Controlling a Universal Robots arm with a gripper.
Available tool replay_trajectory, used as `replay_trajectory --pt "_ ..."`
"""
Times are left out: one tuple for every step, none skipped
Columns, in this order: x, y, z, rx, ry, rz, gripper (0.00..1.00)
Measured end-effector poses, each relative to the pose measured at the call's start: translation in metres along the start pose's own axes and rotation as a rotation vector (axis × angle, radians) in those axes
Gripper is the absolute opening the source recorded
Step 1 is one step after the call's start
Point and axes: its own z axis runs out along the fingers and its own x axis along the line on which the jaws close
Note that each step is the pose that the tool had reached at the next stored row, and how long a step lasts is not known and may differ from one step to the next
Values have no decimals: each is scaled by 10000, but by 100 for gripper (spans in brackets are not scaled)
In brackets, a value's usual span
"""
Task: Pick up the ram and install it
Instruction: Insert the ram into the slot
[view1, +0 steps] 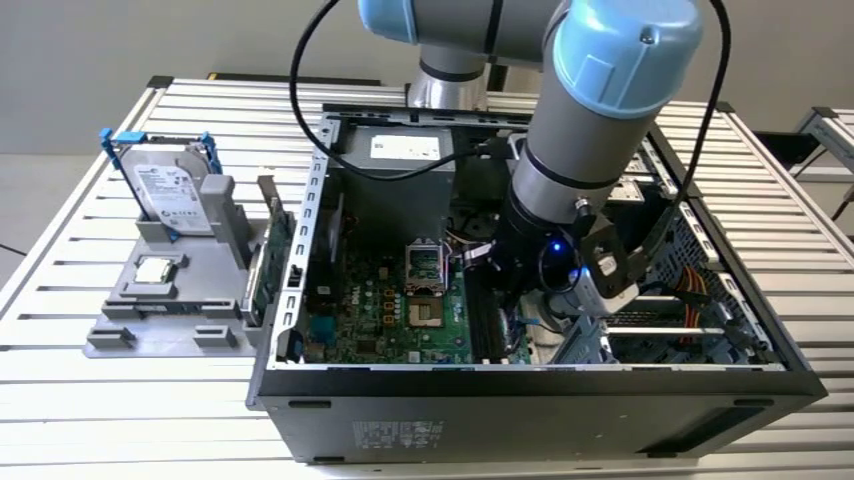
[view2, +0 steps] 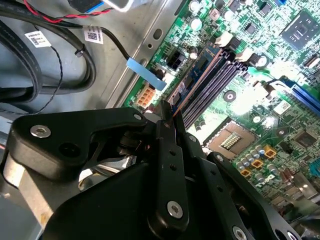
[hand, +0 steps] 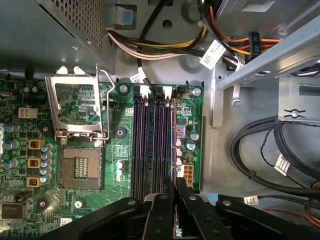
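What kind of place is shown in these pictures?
Probably a robotics test bench or lab: an open computer case lies on a slatted metal table, with a hard drive in a grey holder beside it.

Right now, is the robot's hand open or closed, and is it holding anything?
Hand: closed, pinching the long, thin dark ram stick edge-on at the slots of the green motherboard.

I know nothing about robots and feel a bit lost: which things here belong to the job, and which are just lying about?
Part of the job:
- gripper, shut on the memory stick
- long slots beneath it
- computer case

Just lying about:
- hard drive
- small silver chip
- upright card
- black cables
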Motion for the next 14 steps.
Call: replay_trajectory --pt "0 0 5 -4 0 0 0" --pt "0 0 10 -6 0 -1 0" --pt "1 0 16 -4 1 -3 0" --pt "2 -1 21 -3 1 -3 0" --pt "4 -1 26 -3 2 -3 0" --pt "5 -2 32 -3 2 -2 0" --pt "8 -2 38 -3 2 -1 0" --pt "9 -2 44 -3 2 -1 0" --pt "10 -2 49 -3 2 -3 0" --pt "12 -3 56 -2 2 -5 0" --pt "14 -3 62 -2 2 -6 0" --pt "16 -3 68 -3 3 -9 0" --pt "20 -4 74 -2 3 -12 0" --pt "21 -4 78 -1 3 -19 0"
